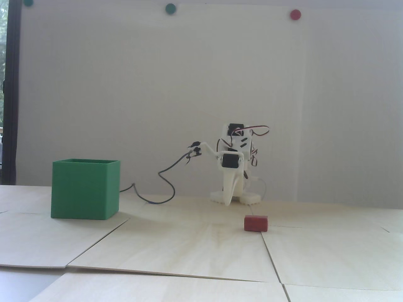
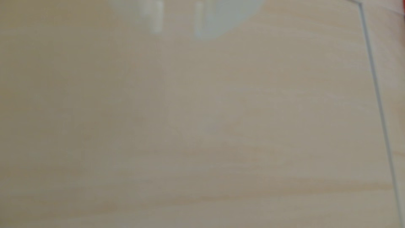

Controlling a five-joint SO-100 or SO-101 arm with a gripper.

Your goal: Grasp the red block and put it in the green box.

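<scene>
On the pale wooden surface, right of centre in the fixed view, lies the small dark-red rectangular block, matte, slightly wider than tall, with crisp edges; it rests beside a seam between two plywood panels. Well apart from it, at the left, stands the large matte green cube-shaped plastic box, thin-walled and open at the top, its front and right faces plain and smooth. Between and behind them sits the folded white plastic arm, with black servo bodies and looped red, white and black wires at its top. Its white gripper points down to the surface just in front of the arm's base, near the block but not touching it; whether its jaws are parted or closed cannot be told. A thin dark cable curls from the arm's left side toward the box. Behind hangs a white sheet, pinned by flat round discs, two green and one red.

The wrist view is blurred: faint wood grain, one thin panel seam, and pale rounded shapes at the top edge.
</scene>
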